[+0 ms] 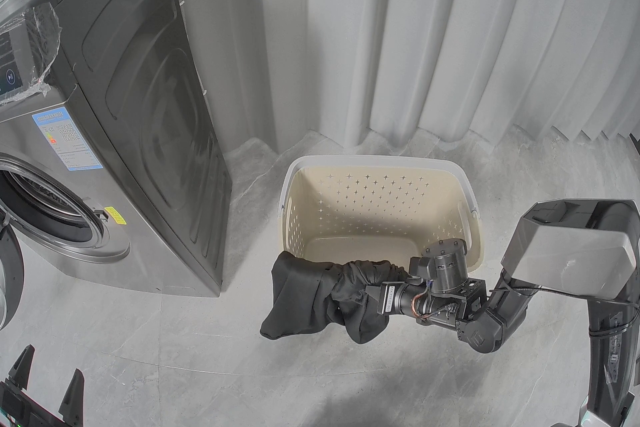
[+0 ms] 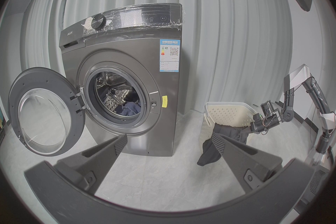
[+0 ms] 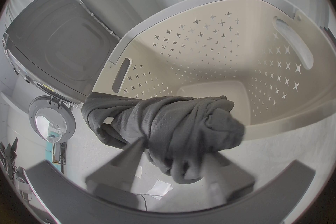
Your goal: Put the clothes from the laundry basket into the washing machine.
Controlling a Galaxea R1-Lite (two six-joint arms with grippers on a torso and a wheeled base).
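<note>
The right gripper (image 1: 377,300) holds a dark garment (image 1: 313,296) in its fingers, which are closed around one bunched end of the cloth. The rest of the cloth hangs across the near rim of the laundry basket (image 1: 373,160), with one part outside it, above the floor (image 1: 200,348). From the pictures I cannot tell if the cloth lies on the rim or only passes just over it. In the right wrist view the inside of the basket shows only its bare bottom and star-holed walls, so this garment seems to be the first one to put in. The washing machine (image 2: 140,56) stands just beside the basket, on the robot's left, and its door (image 2: 45,109) is swung fully open. Inside the drum (image 2: 112,90) a blue piece of clothing (image 2: 129,108) still lies, so at least one piece appears to be left to take out. The left gripper (image 2: 168,137) is low in front of the machine, its fingers spread wide and holding nothing. I judge the task is not yet near its end: what comes next is to bring the dark garment over into the basket and let it go inside.
</note>
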